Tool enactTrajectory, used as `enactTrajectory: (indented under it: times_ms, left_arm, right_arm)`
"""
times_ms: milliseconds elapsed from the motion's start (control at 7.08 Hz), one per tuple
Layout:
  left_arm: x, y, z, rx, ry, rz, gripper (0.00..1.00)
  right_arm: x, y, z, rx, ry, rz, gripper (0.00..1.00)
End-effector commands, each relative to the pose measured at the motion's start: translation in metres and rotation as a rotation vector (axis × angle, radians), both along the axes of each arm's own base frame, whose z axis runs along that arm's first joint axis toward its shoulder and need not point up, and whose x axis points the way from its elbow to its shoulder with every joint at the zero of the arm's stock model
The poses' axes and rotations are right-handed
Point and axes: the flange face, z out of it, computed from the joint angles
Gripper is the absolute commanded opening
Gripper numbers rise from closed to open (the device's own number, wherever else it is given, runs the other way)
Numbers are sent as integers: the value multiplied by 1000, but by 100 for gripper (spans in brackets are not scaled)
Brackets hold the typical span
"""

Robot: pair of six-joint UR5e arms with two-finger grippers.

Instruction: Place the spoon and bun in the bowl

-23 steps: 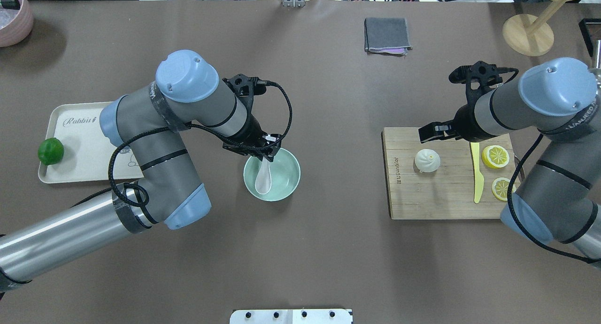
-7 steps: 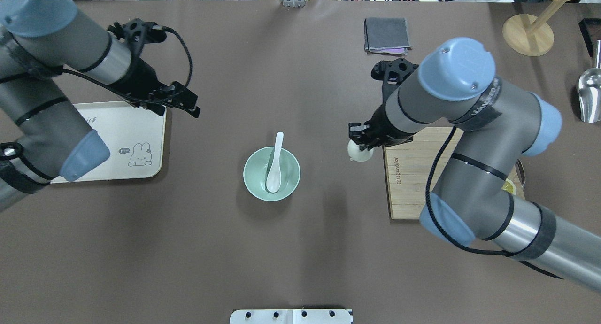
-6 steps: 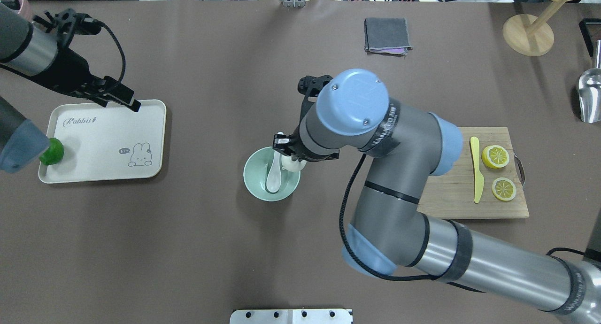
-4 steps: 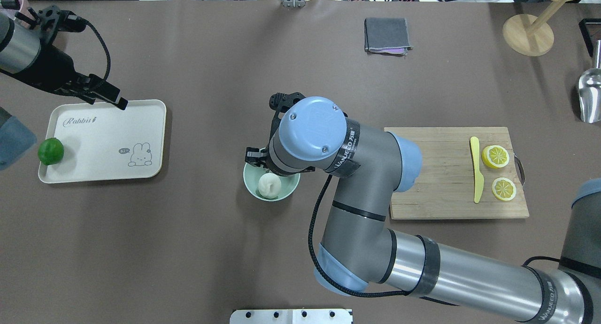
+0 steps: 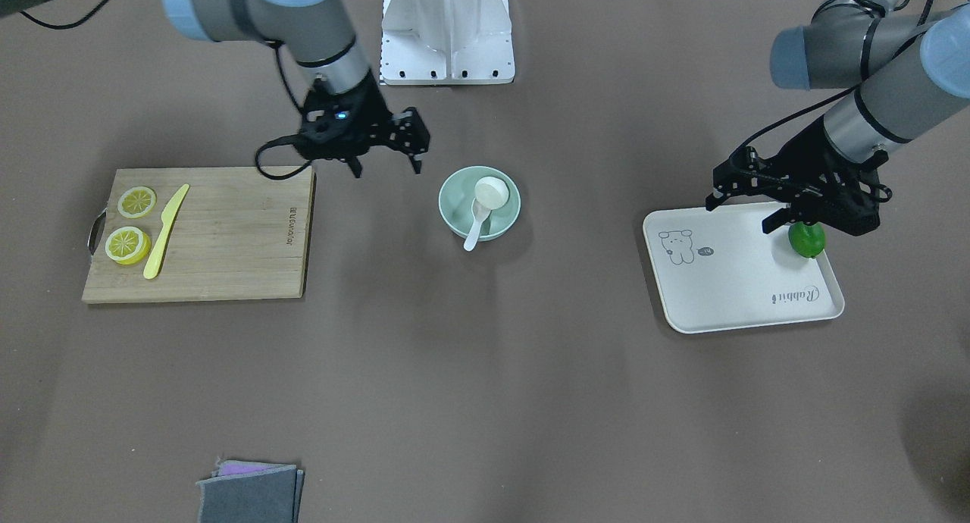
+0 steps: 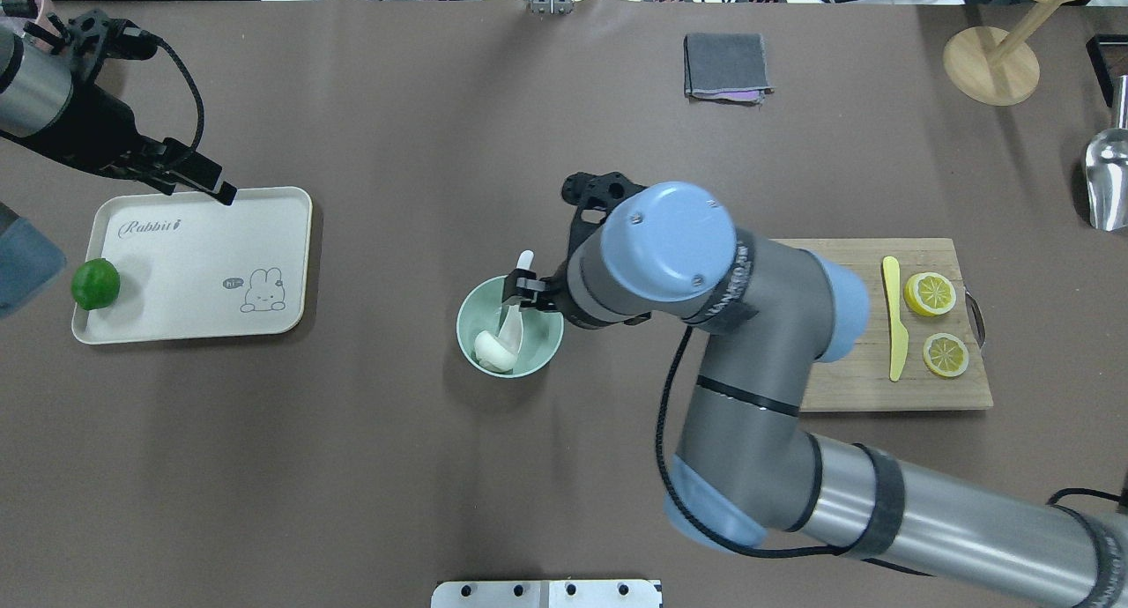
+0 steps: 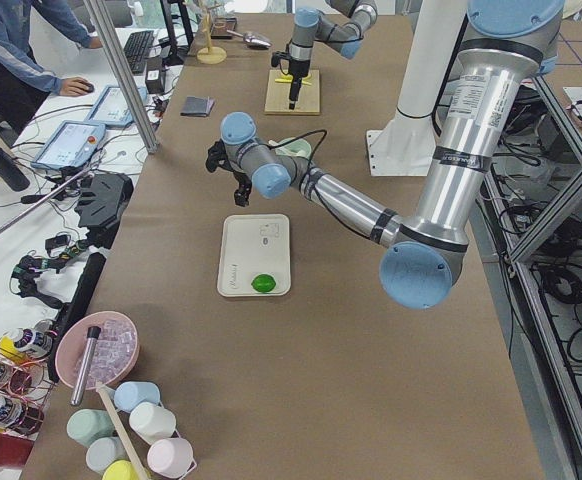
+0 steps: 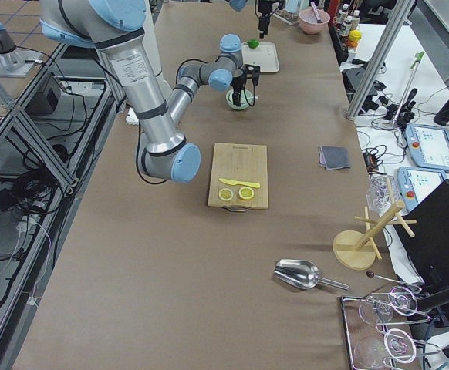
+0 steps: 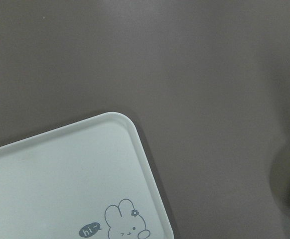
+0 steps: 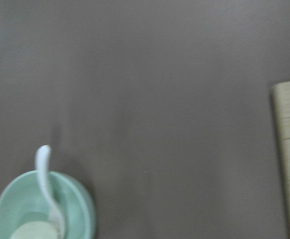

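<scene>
The mint-green bowl [image 6: 462,326] stands mid-table. The white bun [image 6: 493,348] lies inside it, and the white spoon [image 6: 515,313] rests in it with its handle sticking over the far rim. In the front view the bowl [image 5: 449,205] holds the bun [image 5: 491,192] and the spoon [image 5: 476,221]. My right gripper [image 5: 386,168] is open and empty, raised beside the bowl toward the cutting board; in the overhead view the gripper [image 6: 527,292] overlaps the bowl's right rim. My left gripper [image 6: 189,178] is open and empty above the tray's far edge.
A wooden cutting board [image 6: 868,344] on the right carries two lemon slices [image 6: 934,292] and a yellow knife [image 6: 894,317]. A cream tray [image 6: 194,264] on the left holds a green lime [image 6: 95,284]. A grey cloth [image 6: 727,64] lies at the back.
My right gripper carried the bun from the board to the bowl, let it go there and drew back to the right. My left arm left the spoon in the bowl and withdrew over the tray.
</scene>
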Motion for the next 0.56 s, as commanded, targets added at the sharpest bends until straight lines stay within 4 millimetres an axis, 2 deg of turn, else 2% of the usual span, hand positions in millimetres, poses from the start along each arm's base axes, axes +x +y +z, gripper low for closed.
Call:
enactTrajectory:
  times_ms: [0,282,424]
  left_arm:
    - [-51,1,34,25,-44,-28,97]
    - [-120,18,104,123,-123,36,97]
    - [-158,16,125,122,-168,48,97]
  right_arm:
    - [122,-46,103,107,121,-107,100]
    - [254,-87,215,165,156,-238,100]
    - [300,-89,254,197,159,-275,100]
